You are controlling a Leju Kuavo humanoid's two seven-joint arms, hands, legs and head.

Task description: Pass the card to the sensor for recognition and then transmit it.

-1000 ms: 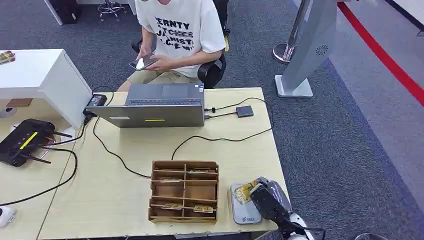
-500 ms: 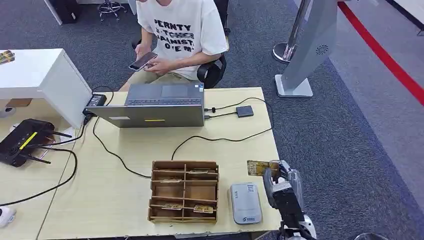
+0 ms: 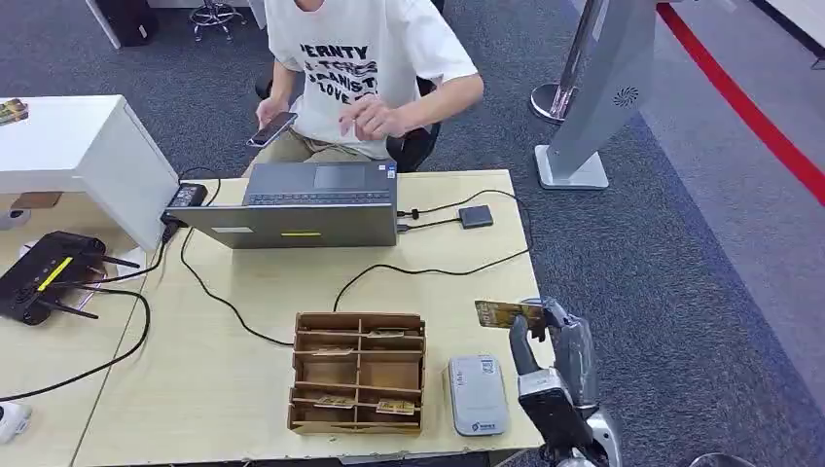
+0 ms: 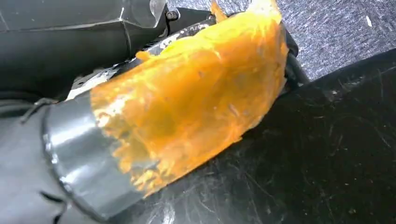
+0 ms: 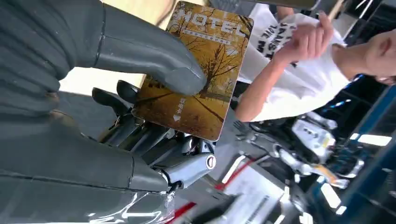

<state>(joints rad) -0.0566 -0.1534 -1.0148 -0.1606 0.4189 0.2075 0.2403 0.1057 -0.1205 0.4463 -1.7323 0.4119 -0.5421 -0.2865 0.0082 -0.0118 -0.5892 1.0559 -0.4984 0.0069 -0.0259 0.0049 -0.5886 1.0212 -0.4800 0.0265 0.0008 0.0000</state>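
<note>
One card [image 3: 507, 313], golden-brown with an autumn tree and the word HOTEL printed on it, is pinched in the right hand [image 3: 550, 336], the thick thumb [image 5: 140, 56] pressed on its face and the darker fingers [image 5: 140, 135] behind it. The card is raised above the wooden table's [image 3: 263, 292] right edge, at about one o'clock from the grey sensor [image 3: 478, 394], apart from it. The sensor lies flat just beside the cardboard organiser [image 3: 359, 371], at its three o'clock. At twelve o'clock, beyond the laptop [image 3: 306, 206], a person [image 3: 365, 68] sits holding a phone [image 3: 271, 128]. How open the left hand is I cannot tell.
</note>
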